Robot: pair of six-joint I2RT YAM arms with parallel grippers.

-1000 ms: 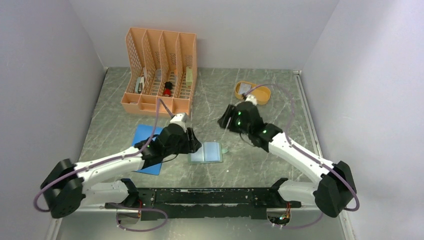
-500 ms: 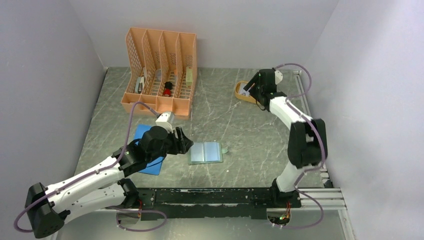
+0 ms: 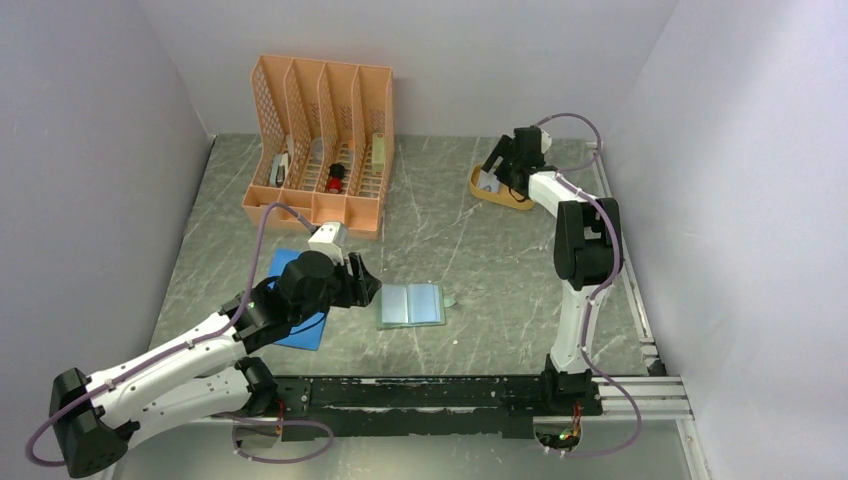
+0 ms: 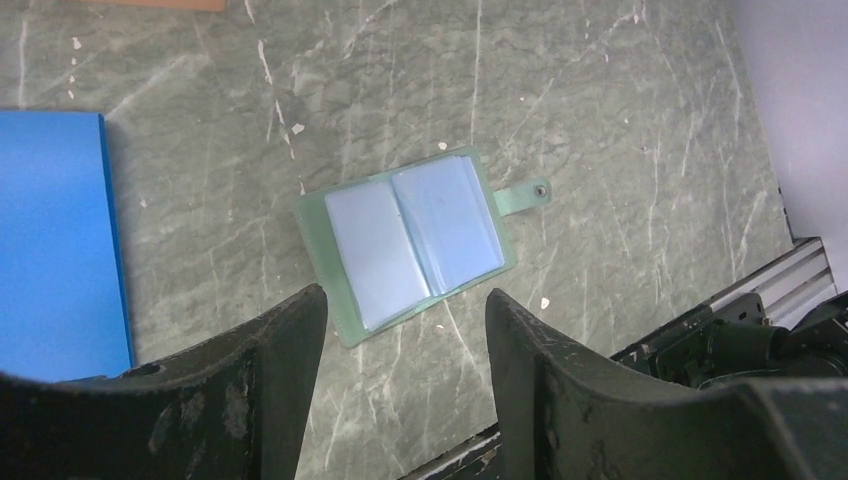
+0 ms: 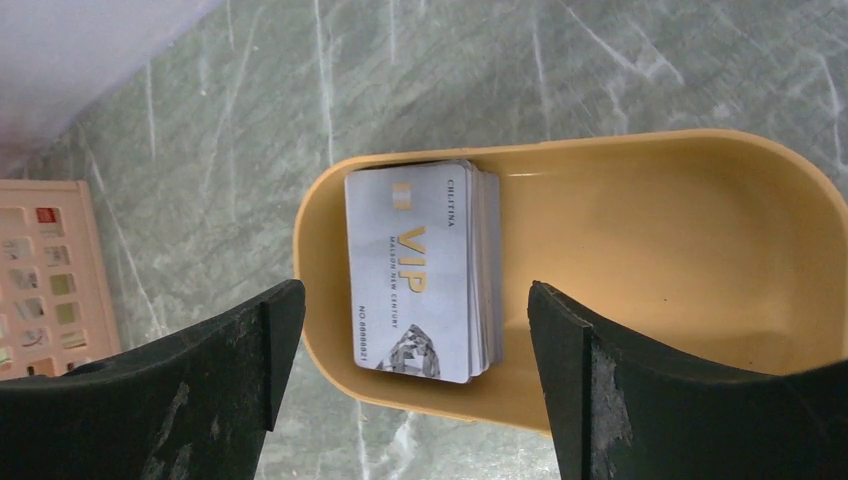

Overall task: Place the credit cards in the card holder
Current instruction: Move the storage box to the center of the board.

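Finds the card holder [image 3: 411, 304] lying opened flat on the counter [image 3: 480, 250], toward the near edge, with pale blue-clear pockets facing up and the snap tab sticking out on the right side. Shows the left jaws spread apart and gripping nothing, just to the left of the card holder and not touching it. Places the blue pad [image 3: 290, 270] flat beneath the left arm, apart from the card holder. Finds the credit cards [image 5: 422, 270] stacked at the left end of the mustard-yellow oval tray [image 5: 700, 240], at the far right of the counter, well apart from the card holder, with a VIP-printed card face up on top. Shows the right jaws spread wide over the tray, flanking the stack in the wrist view and pinching nothing. Cannot tell whether they touch the tray. Has an orange file rack [image 3: 320, 130] standing at the back left.
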